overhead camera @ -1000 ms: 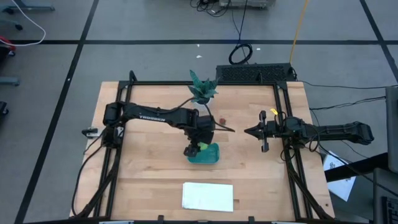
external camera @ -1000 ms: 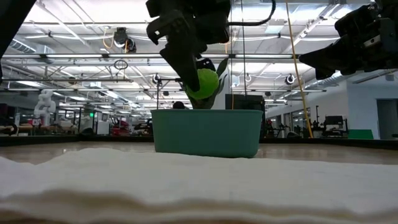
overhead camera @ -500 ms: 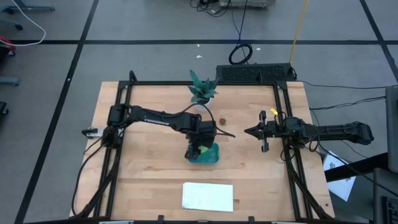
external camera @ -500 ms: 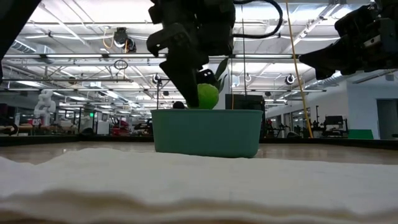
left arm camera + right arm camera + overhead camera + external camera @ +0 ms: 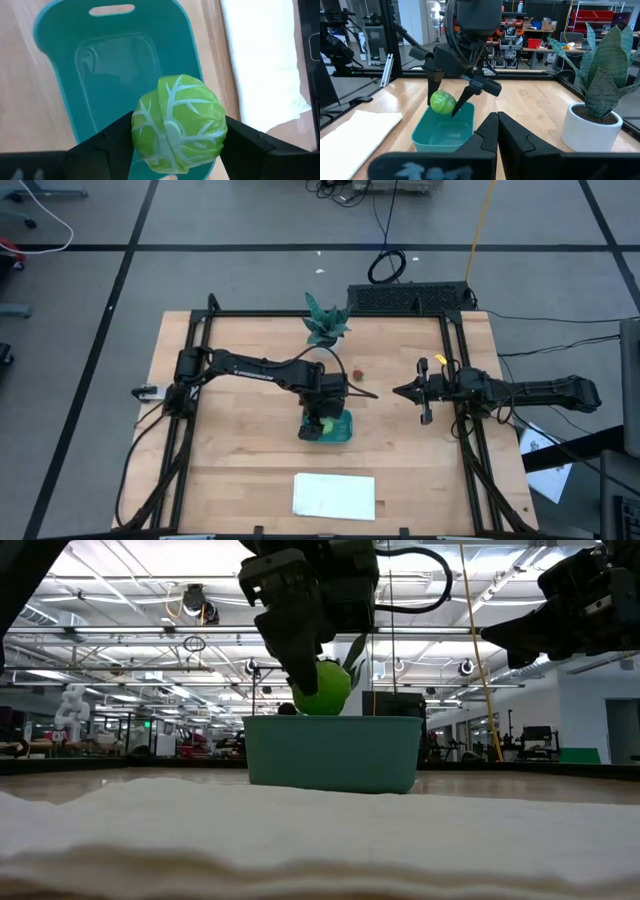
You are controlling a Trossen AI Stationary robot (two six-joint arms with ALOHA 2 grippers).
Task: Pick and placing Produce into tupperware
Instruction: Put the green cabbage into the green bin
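The round light-green produce piece (image 5: 178, 123), veined like a cabbage, hangs over the teal tupperware (image 5: 115, 65) with my left gripper (image 5: 322, 423) holding it. In the low view the piece (image 5: 322, 688) sits just above the container's rim (image 5: 332, 720). The tupperware (image 5: 338, 428) stands on the wooden table at mid-table. A small dark red piece (image 5: 357, 374) lies on the table beyond it. My right gripper (image 5: 398, 392) waits shut at the table's right side, pointing level toward the middle. My left gripper pinches the green piece between its two fingers, one on each opposite side (image 5: 137, 131). The fingers (image 5: 470, 92) slant down from above. The piece hangs lifted clear over the tupperware's inside.
A spiky green potted plant (image 5: 325, 320) stands at the table's far edge. A white flat sheet (image 5: 334, 495) lies near the front edge. A black frame (image 5: 455, 380) runs around the table top. Bare wood lies left and right of the container.
My left gripper has sunk a little toward the tupperware with the green piece and has rolled about its wrist. It keeps its hold, and the piece now sits just above the rim.
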